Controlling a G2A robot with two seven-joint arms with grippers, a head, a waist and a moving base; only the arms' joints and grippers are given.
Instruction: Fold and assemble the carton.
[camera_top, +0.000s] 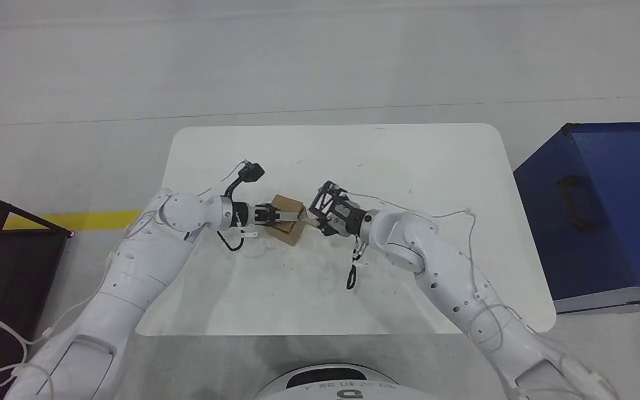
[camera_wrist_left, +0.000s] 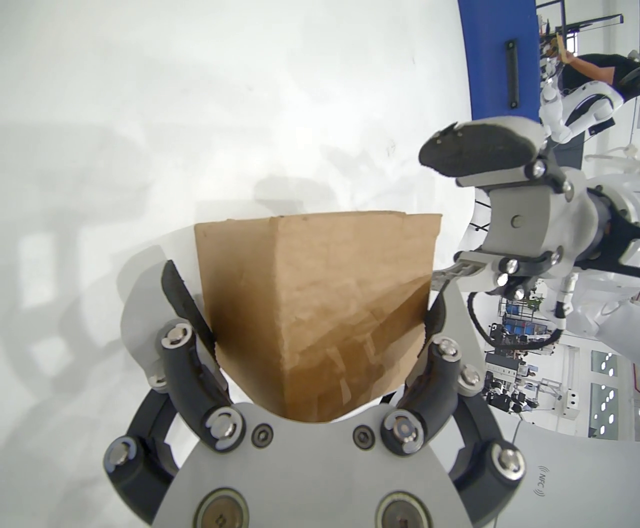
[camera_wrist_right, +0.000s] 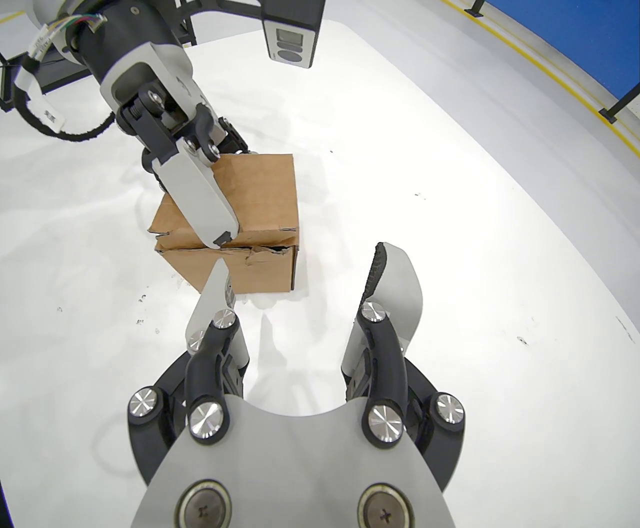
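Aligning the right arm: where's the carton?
The carton sits centrally on the table in the top view, between the open fingers of the left gripper, with the open right gripper close on its other side.

Left pincer (camera_wrist_left: 305, 290) across carton (camera_wrist_right: 265, 200), right pincer (camera_wrist_right: 300, 257) just beside; free passage over table (camera_wrist_right: 400, 150) beyond.

White table (camera_top: 420, 160): rounded corners, a few dark specks on top. Floor (camera_top: 300, 60) is light grey and smooth, with a faint seam running across beyond the table. Yellow line (camera_top: 95, 219) on the floor at left, meeting the table's edge. Black frame (camera_top: 25, 260) stands far left. Blue cabinet (camera_top: 590, 210) with a dark handle sits near the table's right end. In the left wrist view, the hall behind has gridded windows (camera_wrist_left: 607, 397), bright light and racks of gear.
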